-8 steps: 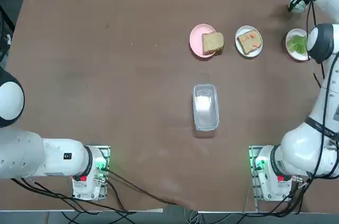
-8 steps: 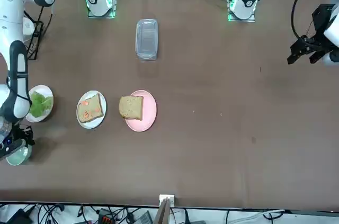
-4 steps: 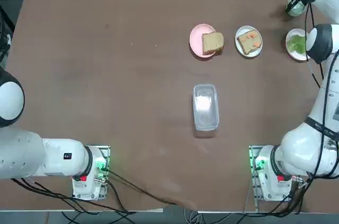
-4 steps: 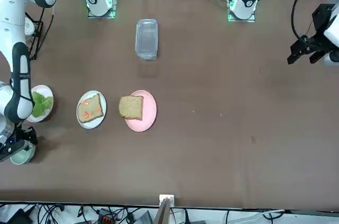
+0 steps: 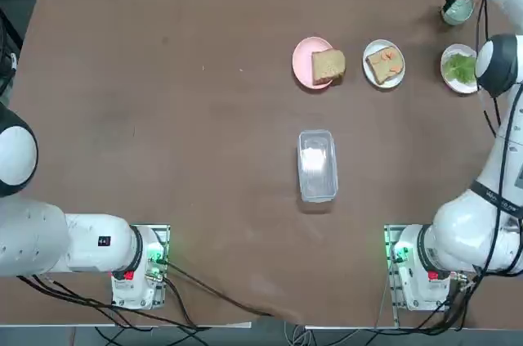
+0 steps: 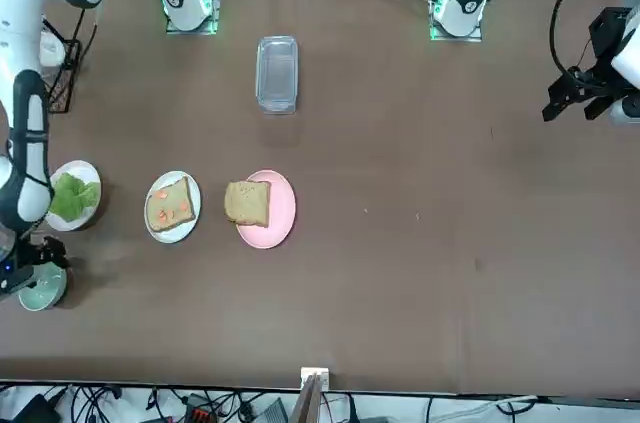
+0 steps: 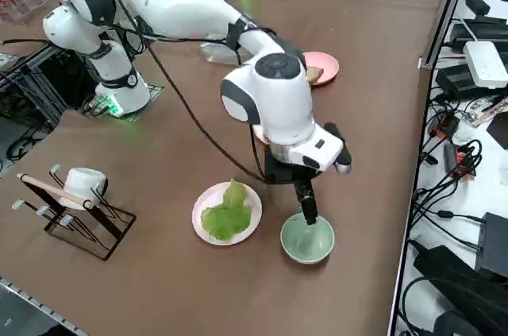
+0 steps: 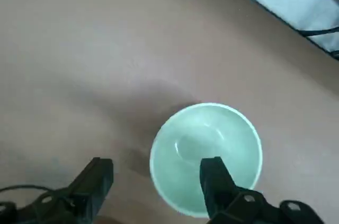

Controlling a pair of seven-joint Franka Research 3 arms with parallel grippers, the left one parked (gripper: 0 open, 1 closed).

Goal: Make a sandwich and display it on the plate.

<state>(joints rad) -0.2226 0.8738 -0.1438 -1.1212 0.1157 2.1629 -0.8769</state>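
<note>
No stacked sandwich is in view; its parts lie apart. A tan bread slice (image 5: 328, 65) rests on the pink plate (image 5: 304, 60). A second slice (image 5: 385, 65) with orange bits lies on a small white plate (image 5: 367, 55). Lettuce (image 5: 462, 68) sits on another white plate (image 7: 205, 200). My right gripper (image 8: 156, 168) is at the far right corner, open, just above a pale green bowl (image 8: 206, 155). One finger (image 8: 214, 179) is over the bowl's inside and the other (image 8: 98, 179) is outside its rim. Nothing is held.
A clear lidded container (image 5: 317, 164) lies mid-table, nearer the arms' bases. A black wire rack with a white cup (image 7: 79, 183) stands by the right edge. The table's far edge and cables (image 7: 460, 82) run close behind the green bowl.
The right gripper's fingers have opened from shut on the green bowl's rim. The bowl stays by the far right corner. Plates, bread and lettuce have not moved.
</note>
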